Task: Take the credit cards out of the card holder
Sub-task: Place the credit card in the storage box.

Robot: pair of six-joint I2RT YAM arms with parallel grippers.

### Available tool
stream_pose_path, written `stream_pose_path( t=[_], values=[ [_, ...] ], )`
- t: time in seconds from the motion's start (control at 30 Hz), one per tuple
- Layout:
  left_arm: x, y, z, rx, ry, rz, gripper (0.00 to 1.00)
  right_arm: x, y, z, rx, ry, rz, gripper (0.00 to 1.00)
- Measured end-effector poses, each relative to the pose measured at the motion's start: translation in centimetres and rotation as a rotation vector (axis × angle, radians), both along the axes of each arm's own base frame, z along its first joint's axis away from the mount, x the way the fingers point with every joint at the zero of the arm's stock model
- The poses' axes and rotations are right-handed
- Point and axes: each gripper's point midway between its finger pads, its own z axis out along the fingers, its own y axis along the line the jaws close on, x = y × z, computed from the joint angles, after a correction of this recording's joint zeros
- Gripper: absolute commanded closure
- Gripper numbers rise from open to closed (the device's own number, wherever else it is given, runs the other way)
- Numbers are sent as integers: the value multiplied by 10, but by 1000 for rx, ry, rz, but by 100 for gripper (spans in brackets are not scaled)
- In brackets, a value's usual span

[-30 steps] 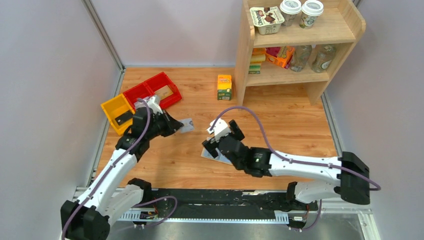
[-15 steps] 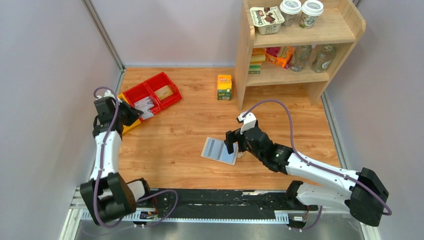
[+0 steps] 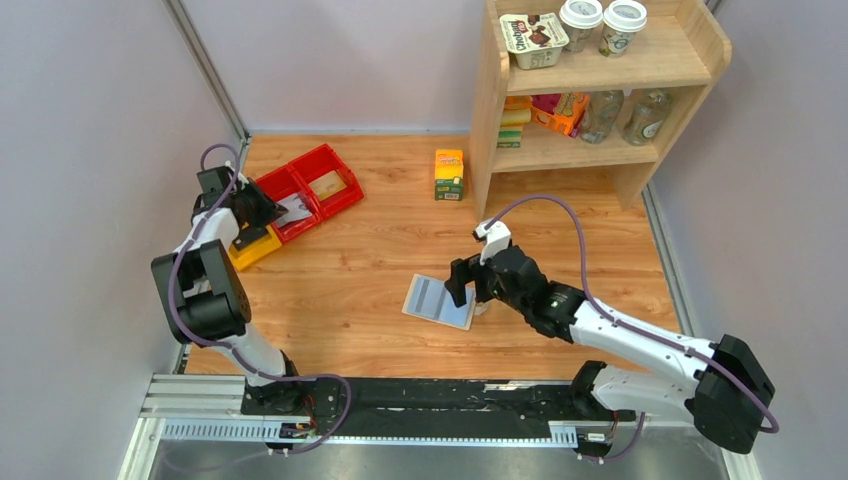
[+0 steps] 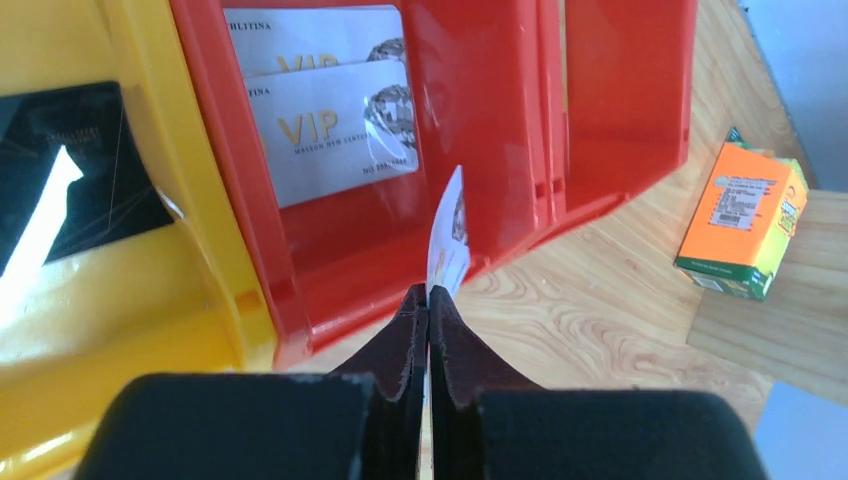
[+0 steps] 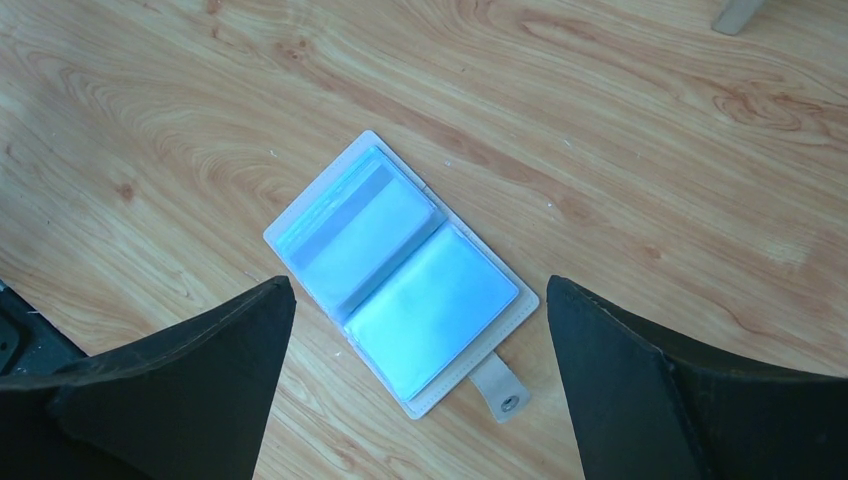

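- Left gripper (image 4: 428, 300) is pinched tight on the bottom edge of a thin pale card (image 4: 447, 235), which stands upright and edge-on above the near wall of a red bin (image 4: 480, 120). That arm is folded sharply and reaches far left.
- Two glossy silver cards (image 4: 330, 125) lie flat inside the bin, overlapping, each printed "VIP" in gold.
- Beside it, a yellow bin (image 4: 150, 130) holds a black card (image 4: 60, 190).
- Right gripper (image 5: 420, 288) hangs spread wide and empty, pointing down over the card holder (image 5: 335, 240).
- Card holder lies open on the wooden counter (image 5: 650, 150): clear blue pockets, beige border, snap tab at the middle of one edge.
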Motion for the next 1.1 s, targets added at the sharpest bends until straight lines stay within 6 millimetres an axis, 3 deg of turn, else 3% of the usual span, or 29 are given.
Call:
stream_pose_path(
  t=[0.17,0.37,0.77,0.83,1.0,1.1],
  values=[
    [16,5,-14,-10,3,-8,94,2,6,-4,-22,37,15,0],
    [27,10,-25,-12,10,-1,98,2,14,5,-9,57,34,0],
    [44,16,-12,-3,-44,29,96,-8,6,8,-4,98,22,0],
    [49,16,-13,-3,-50,27,88,-9,5,10,1,99,20,0],
    [54,18,-24,-1,-10,39,55,-13,0,9,-9,111,14,0],
    [52,21,-25,19,22,51,46,-15,-3,8,-21,123,10,0]
  ],
)
